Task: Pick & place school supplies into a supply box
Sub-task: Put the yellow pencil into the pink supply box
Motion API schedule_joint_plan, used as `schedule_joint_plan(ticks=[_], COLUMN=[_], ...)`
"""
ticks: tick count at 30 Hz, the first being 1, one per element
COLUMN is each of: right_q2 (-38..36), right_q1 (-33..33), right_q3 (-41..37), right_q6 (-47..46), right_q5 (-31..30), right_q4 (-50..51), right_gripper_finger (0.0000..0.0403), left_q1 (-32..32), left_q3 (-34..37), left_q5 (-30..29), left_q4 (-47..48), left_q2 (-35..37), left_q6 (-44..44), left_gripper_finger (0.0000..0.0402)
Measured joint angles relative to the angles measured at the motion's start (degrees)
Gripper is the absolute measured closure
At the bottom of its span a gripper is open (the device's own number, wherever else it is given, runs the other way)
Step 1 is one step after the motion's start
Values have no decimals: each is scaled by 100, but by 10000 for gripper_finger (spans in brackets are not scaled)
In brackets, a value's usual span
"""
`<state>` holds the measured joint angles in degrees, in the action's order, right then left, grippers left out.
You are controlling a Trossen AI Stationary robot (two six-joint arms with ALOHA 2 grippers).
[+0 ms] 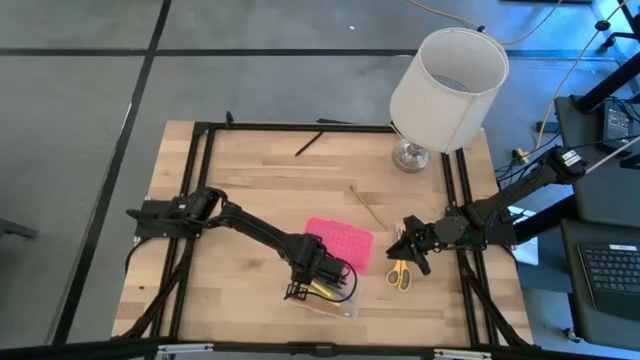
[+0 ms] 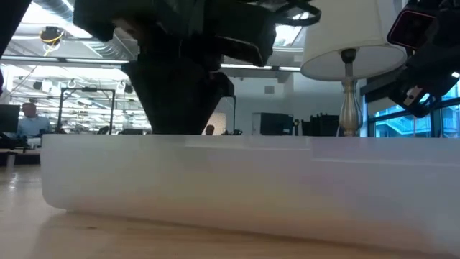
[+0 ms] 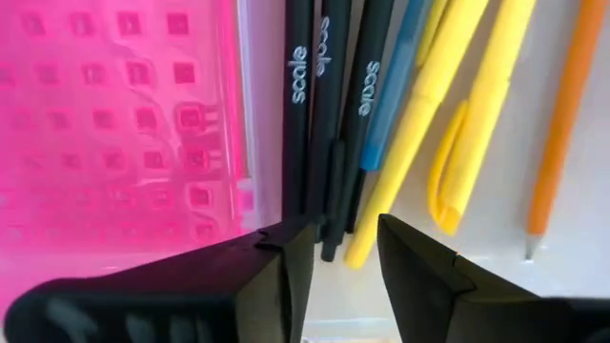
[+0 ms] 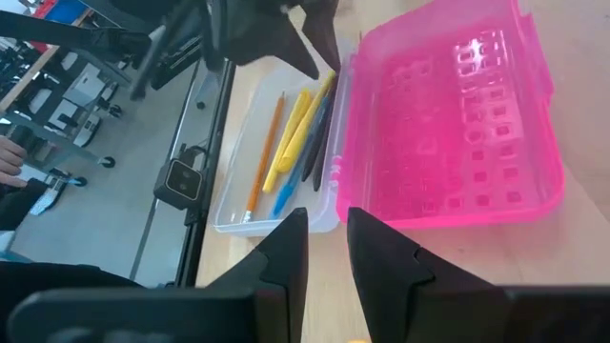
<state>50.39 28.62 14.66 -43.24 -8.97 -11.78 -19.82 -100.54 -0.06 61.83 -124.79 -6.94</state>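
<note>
The supply box lies open near the table's near edge, its pink dotted lid [image 1: 340, 243] flat beside the clear base [image 1: 326, 297]. Black, blue and yellow pens [image 3: 381, 105] and an orange pencil [image 3: 562, 114] lie side by side in the base. My left gripper [image 3: 345, 255] is open just above the black pens' ends, over the base [image 1: 308, 282]. My right gripper [image 4: 328, 250] [image 1: 410, 248] is open, right of the lid and just beyond the yellow-handled scissors [image 1: 400, 273], which lie flat on the table. A wood-brown pencil [image 1: 368, 207] and a black pen [image 1: 308, 143] lie loose on the table.
A white-shaded lamp [image 1: 445, 90] stands on its metal foot [image 1: 411, 155] at the far right corner. A black frame [image 1: 200, 200] runs along the table's left, far and right edges. The low view's lower half is mostly filled by the base's clear wall [image 2: 215, 180]. Bare wood lies left of the box.
</note>
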Motion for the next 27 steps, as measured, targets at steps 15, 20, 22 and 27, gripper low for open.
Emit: schedule_joint_plan(ticks=[15, 20, 22, 27], right_q2=[2, 2, 2, 0], right_q1=[0, -2, 0, 0], right_q3=[0, 0, 0, 0], right_q6=[-19, -20, -17, 3], right_q5=[0, -2, -2, -4], right_q4=[-148, -279, -352, -417], right_gripper_finger=[320, 320, 320, 320], left_q1=[81, 294, 377, 532], left_q3=[-1223, -1223, -1223, -854], left_q5=[-430, -1034, -1219, -1492], left_q4=[1191, 1215, 1213, 724], left_q2=[564, 1532, 1939, 2936], left_q6=[-146, -334, -427, -555], left_gripper_finger=[291, 295, 297, 296])
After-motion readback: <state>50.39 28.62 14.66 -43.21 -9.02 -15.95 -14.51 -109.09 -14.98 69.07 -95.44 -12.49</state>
